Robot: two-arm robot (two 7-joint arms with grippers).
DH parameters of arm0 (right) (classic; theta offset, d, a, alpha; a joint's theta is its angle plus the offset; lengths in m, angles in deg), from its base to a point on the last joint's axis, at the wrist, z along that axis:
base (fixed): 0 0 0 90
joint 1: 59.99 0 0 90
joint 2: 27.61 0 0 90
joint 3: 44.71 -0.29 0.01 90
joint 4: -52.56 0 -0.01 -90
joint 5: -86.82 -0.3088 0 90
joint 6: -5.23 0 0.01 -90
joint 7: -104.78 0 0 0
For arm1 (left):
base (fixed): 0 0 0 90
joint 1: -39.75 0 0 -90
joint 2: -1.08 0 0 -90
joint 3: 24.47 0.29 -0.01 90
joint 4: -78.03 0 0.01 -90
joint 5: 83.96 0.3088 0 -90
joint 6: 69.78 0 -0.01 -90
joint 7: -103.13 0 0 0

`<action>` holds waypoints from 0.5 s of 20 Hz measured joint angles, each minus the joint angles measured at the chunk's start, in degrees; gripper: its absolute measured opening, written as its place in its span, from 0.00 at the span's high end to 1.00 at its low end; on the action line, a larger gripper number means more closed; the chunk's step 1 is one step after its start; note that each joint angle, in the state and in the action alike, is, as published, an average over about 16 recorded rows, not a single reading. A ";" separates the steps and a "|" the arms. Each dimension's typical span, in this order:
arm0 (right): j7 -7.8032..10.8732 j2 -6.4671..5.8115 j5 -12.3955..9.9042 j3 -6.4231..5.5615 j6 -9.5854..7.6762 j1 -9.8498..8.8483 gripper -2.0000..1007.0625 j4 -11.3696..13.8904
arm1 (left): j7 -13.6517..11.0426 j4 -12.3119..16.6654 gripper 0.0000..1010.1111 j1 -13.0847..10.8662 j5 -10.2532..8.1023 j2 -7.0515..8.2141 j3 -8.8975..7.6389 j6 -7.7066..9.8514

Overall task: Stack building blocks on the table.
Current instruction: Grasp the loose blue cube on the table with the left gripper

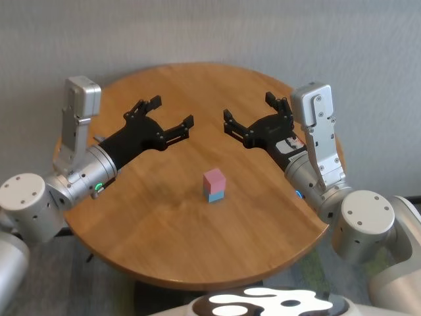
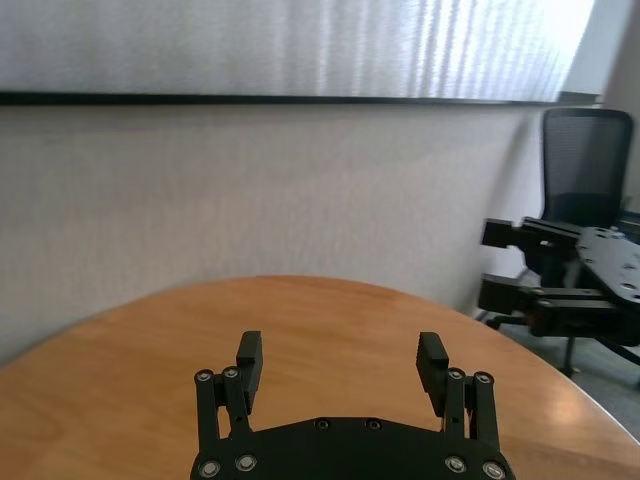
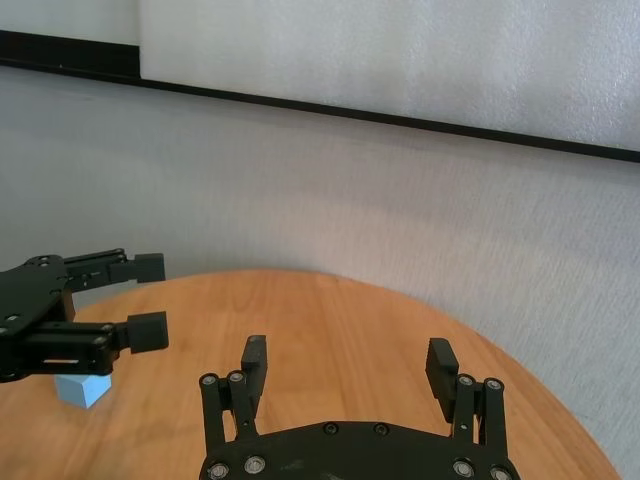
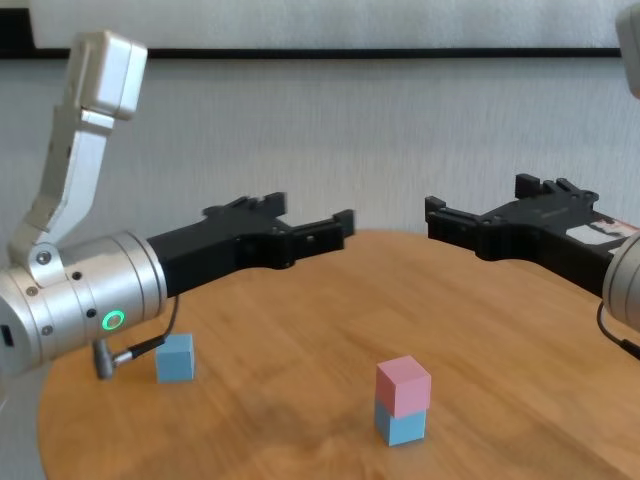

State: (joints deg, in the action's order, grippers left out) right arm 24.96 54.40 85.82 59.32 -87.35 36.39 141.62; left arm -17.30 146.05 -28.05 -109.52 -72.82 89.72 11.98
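Observation:
A pink block [image 1: 214, 178] sits stacked on a light blue block [image 1: 213, 196] near the middle of the round wooden table [image 1: 164, 230]; the stack also shows in the chest view [image 4: 403, 384]. The other light blue block [image 4: 176, 357] lies alone on the table under my left forearm, hidden in the head view and visible in the right wrist view [image 3: 82, 388]. My left gripper [image 1: 172, 112] is open and empty above the table, back left of the stack. My right gripper [image 1: 248, 108] is open and empty, back right of the stack.
A grey wall stands behind the table. A black office chair [image 2: 585, 150] stands off the table's far side in the left wrist view. The two grippers face each other with a gap between them.

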 joint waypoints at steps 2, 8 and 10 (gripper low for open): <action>0.00 -0.01 0.00 0.00 0.00 -0.01 0.00 0.01 | 2.31 2.10 0.01 -1.39 -0.08 0.03 -0.47 2.07; 0.00 -0.02 0.00 0.01 0.00 -0.02 0.00 0.03 | 10.19 9.58 0.01 -6.45 0.03 0.18 -2.37 9.53; 0.00 -0.03 0.00 0.01 0.00 -0.02 0.00 0.03 | 12.29 11.85 0.01 -7.96 0.18 0.24 -3.00 12.04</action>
State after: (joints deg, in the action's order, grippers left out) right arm 24.96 54.38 85.82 59.33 -87.35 36.37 141.66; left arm -5.01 157.90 -36.01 -109.35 -72.58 86.72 24.01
